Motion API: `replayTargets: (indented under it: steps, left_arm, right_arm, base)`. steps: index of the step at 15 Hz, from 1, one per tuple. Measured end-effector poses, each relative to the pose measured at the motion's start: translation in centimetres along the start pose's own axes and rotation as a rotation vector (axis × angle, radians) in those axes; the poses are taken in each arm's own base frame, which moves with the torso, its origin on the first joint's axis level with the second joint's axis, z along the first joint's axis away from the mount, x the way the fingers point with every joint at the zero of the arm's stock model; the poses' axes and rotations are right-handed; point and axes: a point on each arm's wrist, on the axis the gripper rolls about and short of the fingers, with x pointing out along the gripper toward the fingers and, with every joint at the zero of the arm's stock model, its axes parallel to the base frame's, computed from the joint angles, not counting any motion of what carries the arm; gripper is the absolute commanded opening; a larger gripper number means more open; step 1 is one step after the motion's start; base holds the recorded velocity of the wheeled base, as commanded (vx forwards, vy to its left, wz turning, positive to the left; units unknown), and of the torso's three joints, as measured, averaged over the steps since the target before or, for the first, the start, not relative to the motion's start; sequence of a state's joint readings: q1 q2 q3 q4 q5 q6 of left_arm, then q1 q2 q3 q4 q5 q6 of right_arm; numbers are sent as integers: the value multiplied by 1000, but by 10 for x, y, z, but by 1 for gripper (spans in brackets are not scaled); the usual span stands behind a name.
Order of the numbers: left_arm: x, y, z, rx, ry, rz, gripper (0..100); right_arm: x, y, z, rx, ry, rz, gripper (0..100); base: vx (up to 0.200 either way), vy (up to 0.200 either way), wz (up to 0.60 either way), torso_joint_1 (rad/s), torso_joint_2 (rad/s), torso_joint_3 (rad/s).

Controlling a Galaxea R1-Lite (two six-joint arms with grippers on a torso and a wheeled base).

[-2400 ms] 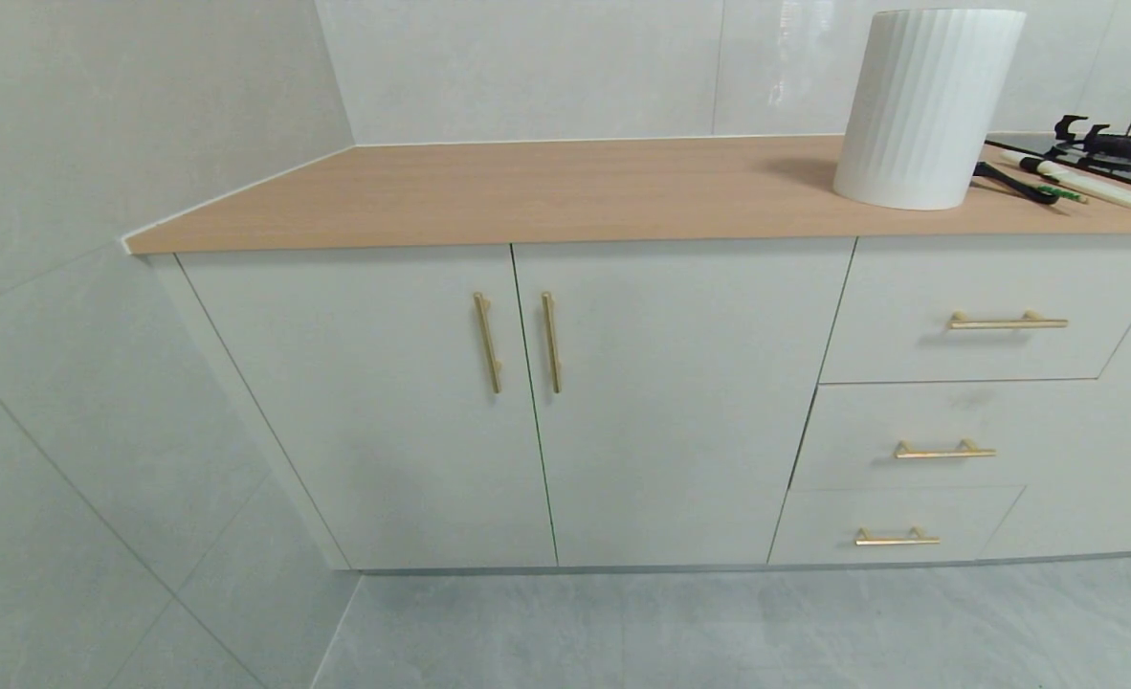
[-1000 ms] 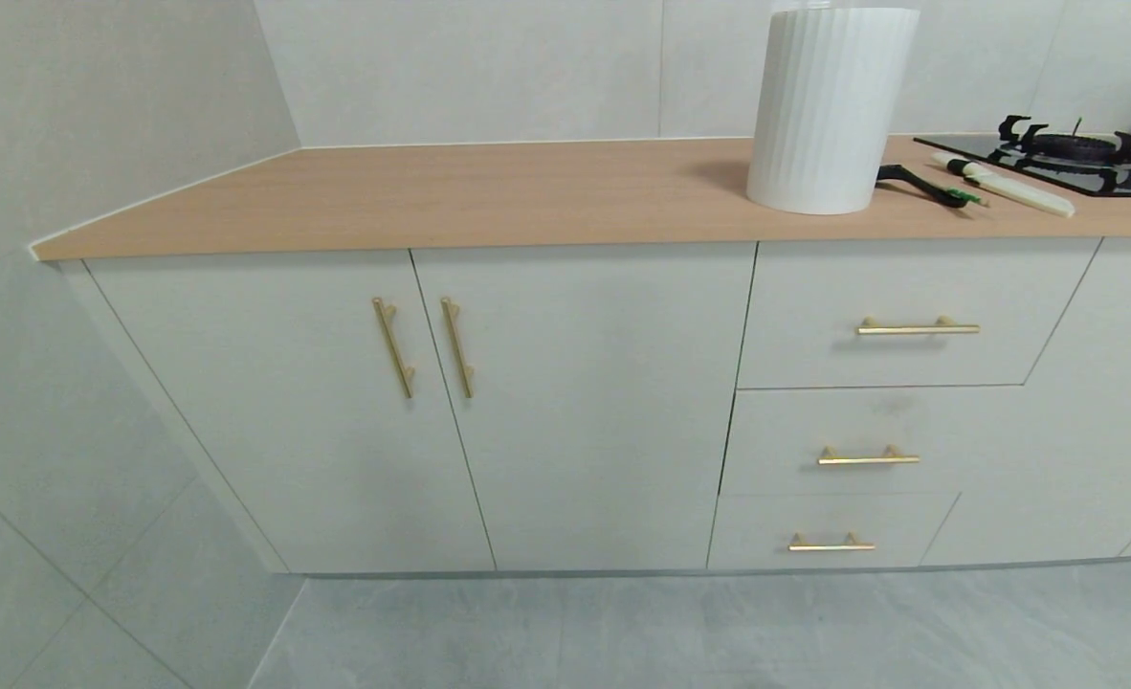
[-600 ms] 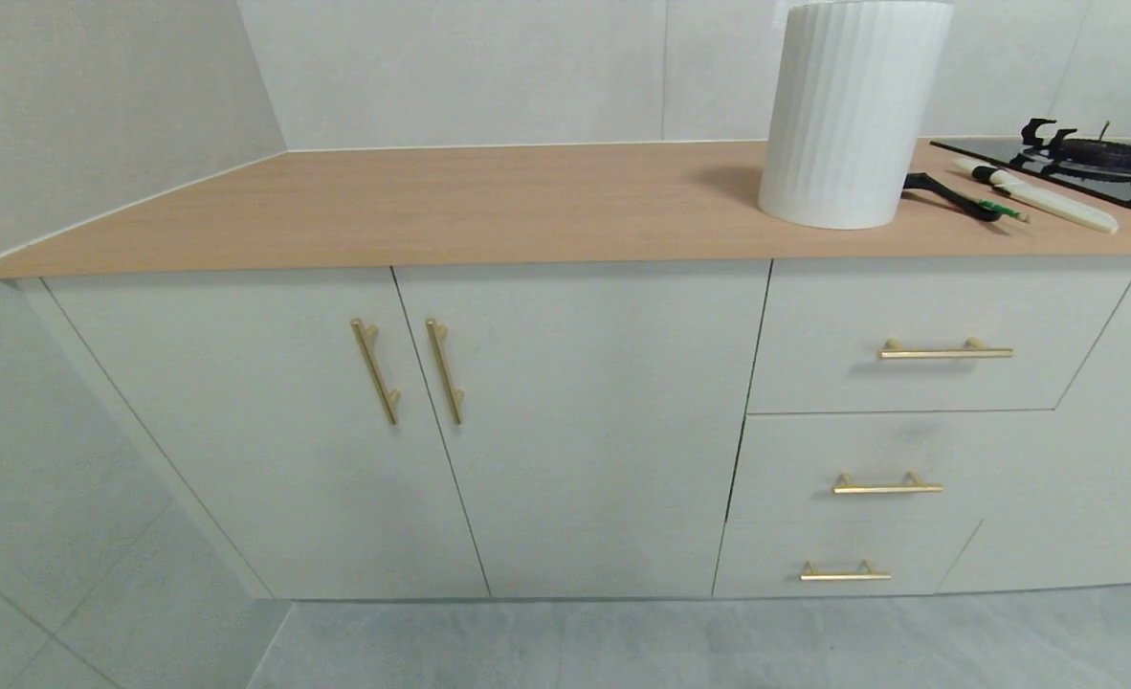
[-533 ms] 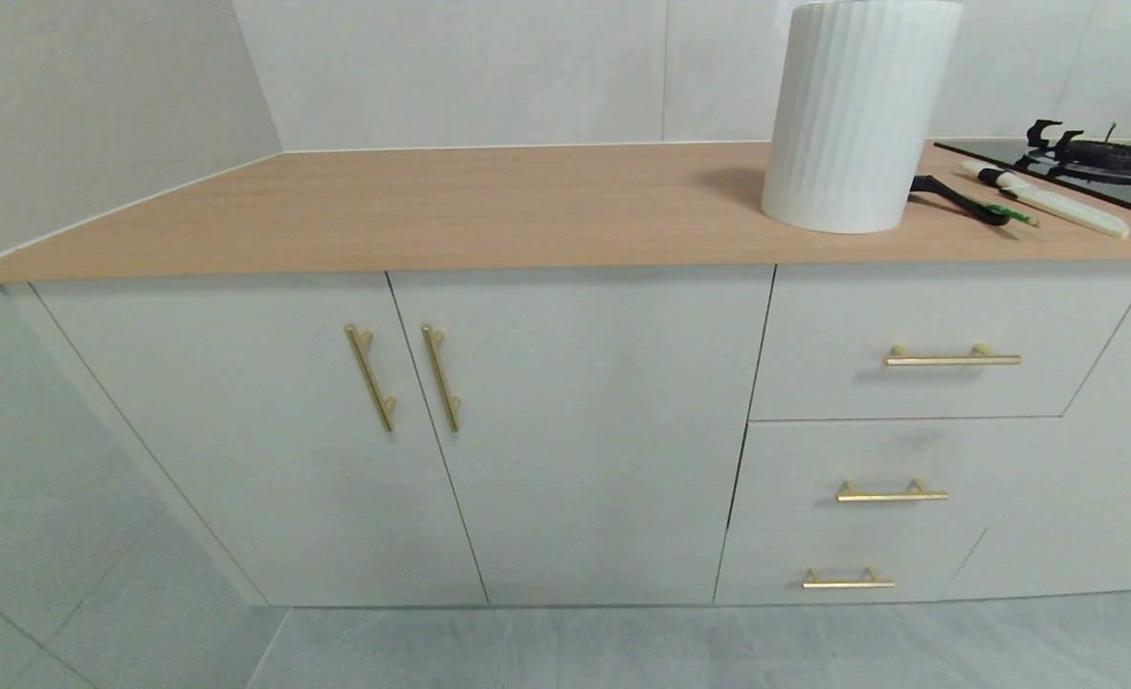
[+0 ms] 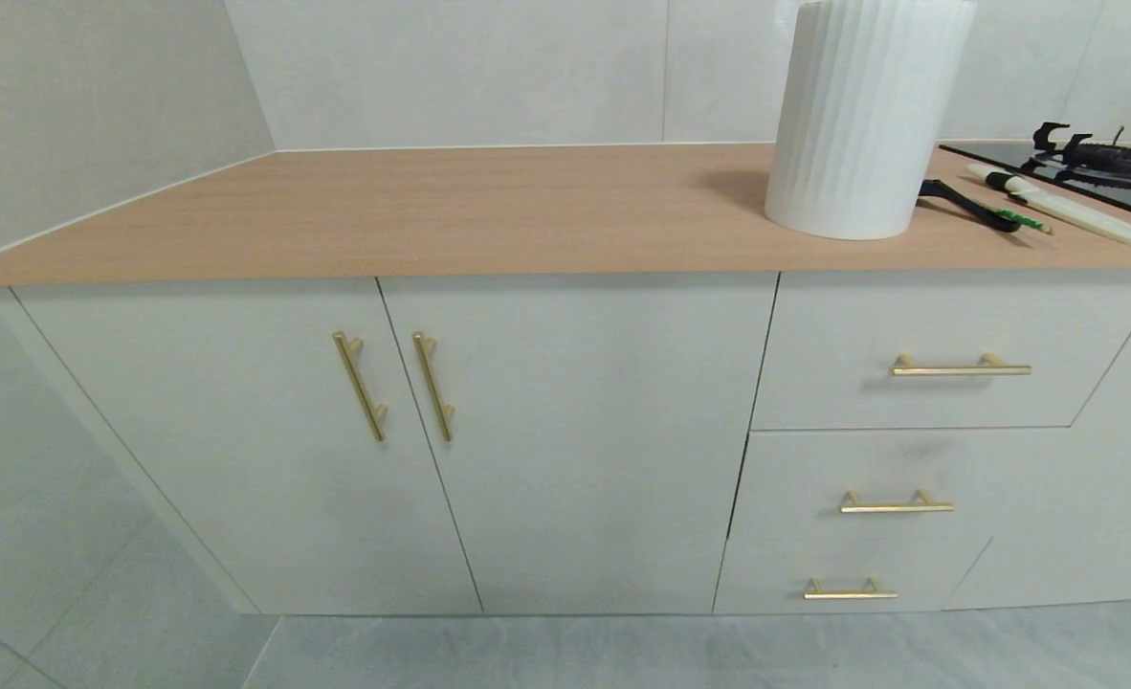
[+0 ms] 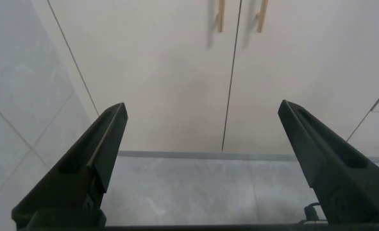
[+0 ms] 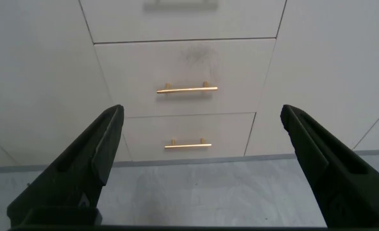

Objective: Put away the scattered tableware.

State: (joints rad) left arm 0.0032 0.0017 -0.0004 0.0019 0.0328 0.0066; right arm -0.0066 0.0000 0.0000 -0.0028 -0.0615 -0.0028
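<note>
**Both grippers empty and low; the tableware lies up on the counter**

Your left gripper (image 6: 205, 170) has its jaws spread wide with nothing between them. It hangs low before the cupboard doors (image 6: 151, 77). Your right gripper (image 7: 202, 170) is just as wide and empty, and faces the middle drawer handle (image 7: 186, 89) and the bottom drawer handle (image 7: 187, 145).

I judge that both sit open and low because no grasp has begun. The scattered pieces lie on the countertop (image 5: 432, 206), off to the robot's right. A black-handled utensil (image 5: 967, 203) and a long white utensil (image 5: 1053, 201) lie side by side between the white ribbed container (image 5: 867, 120) and the hob (image 5: 1111, 158). That upright container, just beside them, is probably their holder, so you need an arm raised to counter height.
</note>
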Motion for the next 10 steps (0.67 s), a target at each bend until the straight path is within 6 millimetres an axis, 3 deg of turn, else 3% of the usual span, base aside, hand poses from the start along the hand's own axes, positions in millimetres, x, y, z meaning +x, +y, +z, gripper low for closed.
replayTargets:
  steps: [10]
  left_arm:
    - [0, 0, 0, -3, 0, 2, 100]
  right_arm:
    - [0, 0, 0, -7, 0, 5, 100]
  base:
    - [0, 0, 0, 0, 0, 0]
